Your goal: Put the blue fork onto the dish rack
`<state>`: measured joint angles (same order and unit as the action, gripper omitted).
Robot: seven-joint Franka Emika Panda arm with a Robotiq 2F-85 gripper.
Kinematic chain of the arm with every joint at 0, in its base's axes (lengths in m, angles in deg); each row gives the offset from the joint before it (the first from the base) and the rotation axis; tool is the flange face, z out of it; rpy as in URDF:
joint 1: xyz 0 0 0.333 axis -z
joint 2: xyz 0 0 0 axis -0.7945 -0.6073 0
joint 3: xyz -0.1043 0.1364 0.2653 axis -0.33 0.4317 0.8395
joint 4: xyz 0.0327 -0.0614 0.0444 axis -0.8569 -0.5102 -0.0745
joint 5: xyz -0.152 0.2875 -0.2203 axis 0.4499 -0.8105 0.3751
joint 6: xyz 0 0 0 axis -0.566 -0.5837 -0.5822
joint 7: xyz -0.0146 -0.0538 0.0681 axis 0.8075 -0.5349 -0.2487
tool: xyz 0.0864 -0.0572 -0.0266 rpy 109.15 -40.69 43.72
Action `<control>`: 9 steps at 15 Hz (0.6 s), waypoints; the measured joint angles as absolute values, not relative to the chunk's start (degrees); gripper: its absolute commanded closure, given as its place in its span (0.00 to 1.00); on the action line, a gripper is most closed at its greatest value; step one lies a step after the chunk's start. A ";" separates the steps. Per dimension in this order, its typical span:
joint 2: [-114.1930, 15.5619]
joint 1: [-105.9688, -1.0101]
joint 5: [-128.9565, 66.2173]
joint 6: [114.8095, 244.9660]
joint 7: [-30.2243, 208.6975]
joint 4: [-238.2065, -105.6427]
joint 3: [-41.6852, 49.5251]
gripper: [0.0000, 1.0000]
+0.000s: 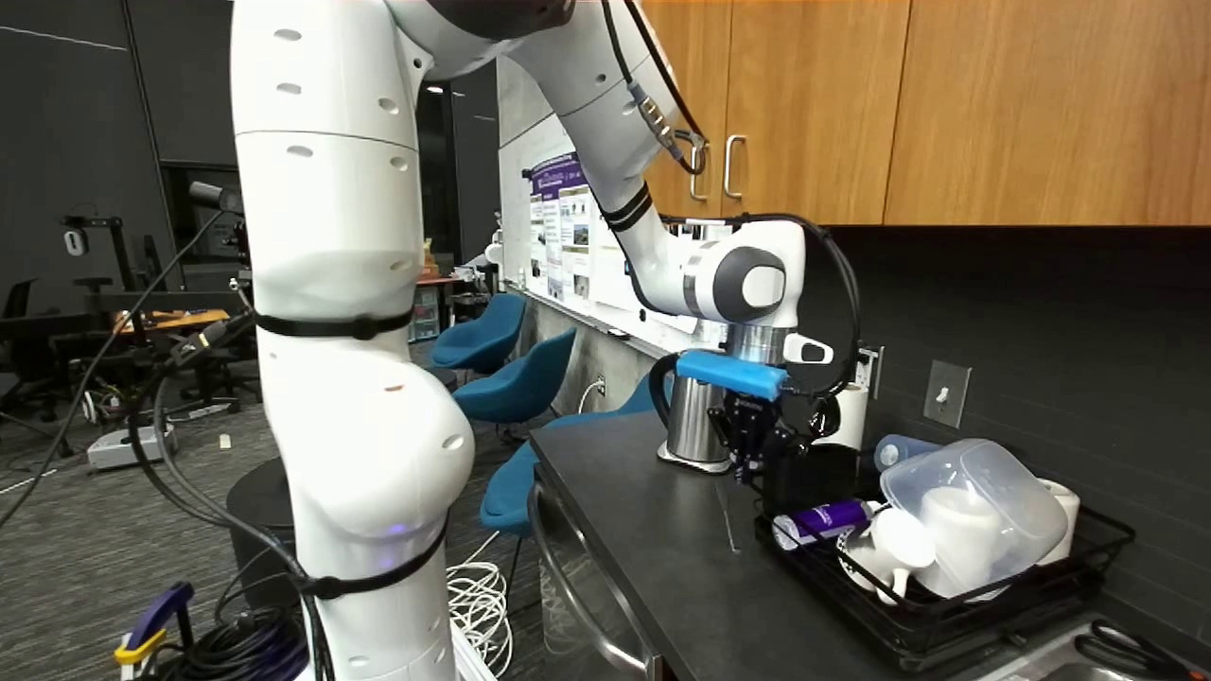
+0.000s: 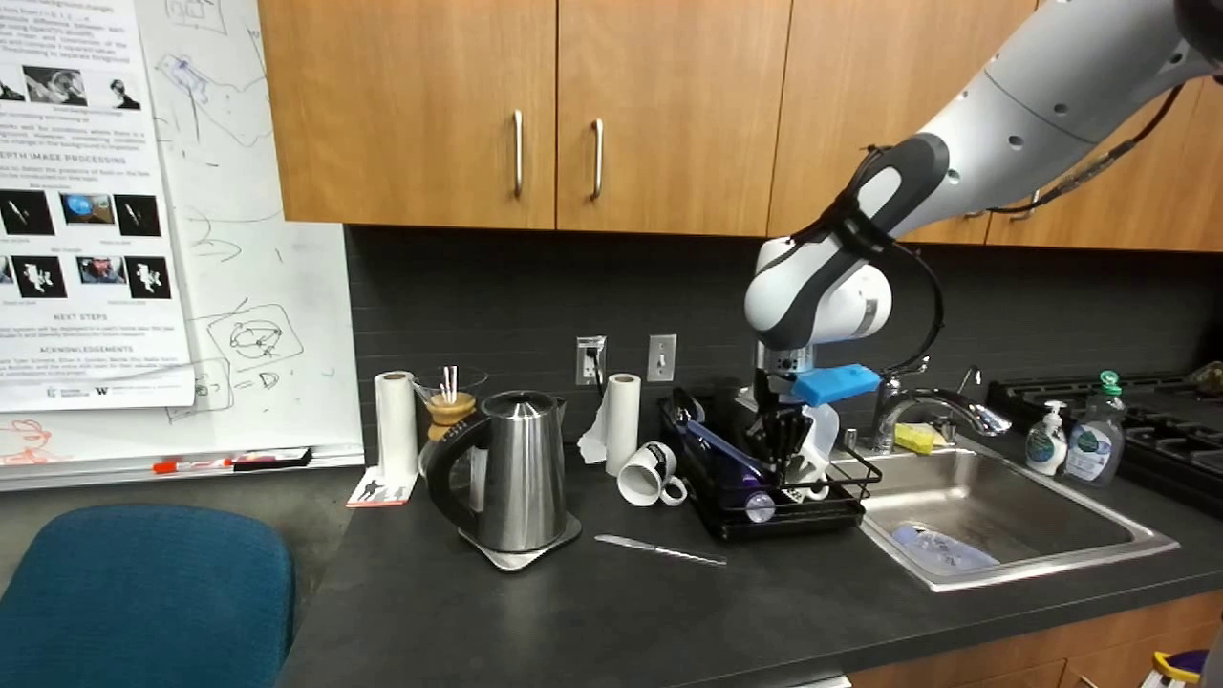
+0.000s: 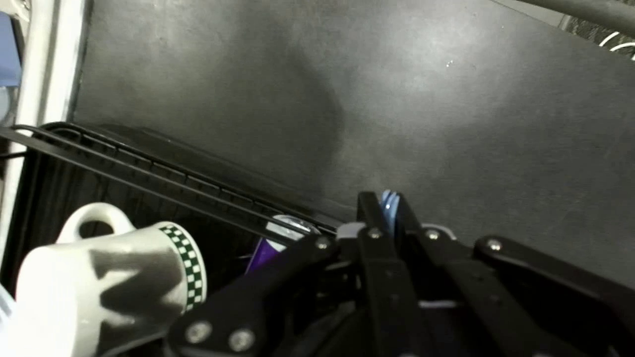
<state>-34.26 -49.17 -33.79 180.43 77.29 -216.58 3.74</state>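
My gripper [image 3: 387, 199] is shut on the blue fork [image 3: 391, 210], whose tines show between the fingertips in the wrist view. In an exterior view the gripper [image 2: 782, 466] hangs over the front part of the black dish rack [image 2: 783, 526], and a long blue handle, seemingly the fork's [image 2: 721, 445], slants up and left from it. I cannot tell whether the fork touches the rack. In an exterior view the gripper [image 1: 747, 463] is beside the rack [image 1: 956, 598]; the fork cannot be made out there. The rack's wire edge [image 3: 186, 181] crosses the wrist view.
The rack holds a white mug [image 3: 109, 282], a purple bottle [image 1: 823, 522] and a clear plastic tub [image 1: 984, 511]. A knife [image 2: 659, 549] lies on the counter. A steel kettle [image 2: 524, 468], a mug [image 2: 642, 478] and a sink [image 2: 1003, 487] stand nearby.
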 measured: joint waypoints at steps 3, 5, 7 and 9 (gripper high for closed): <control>-34.26 -48.12 -33.86 180.46 77.35 -217.02 2.79 0.98; -34.26 -47.64 -34.04 180.52 77.35 -217.01 2.36 0.98; -34.26 -47.38 -34.08 180.55 77.37 -216.98 2.19 0.98; -34.26 -47.36 -34.08 180.58 77.41 -216.98 2.18 0.98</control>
<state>-34.26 -47.36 -34.08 180.58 77.41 -216.98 2.18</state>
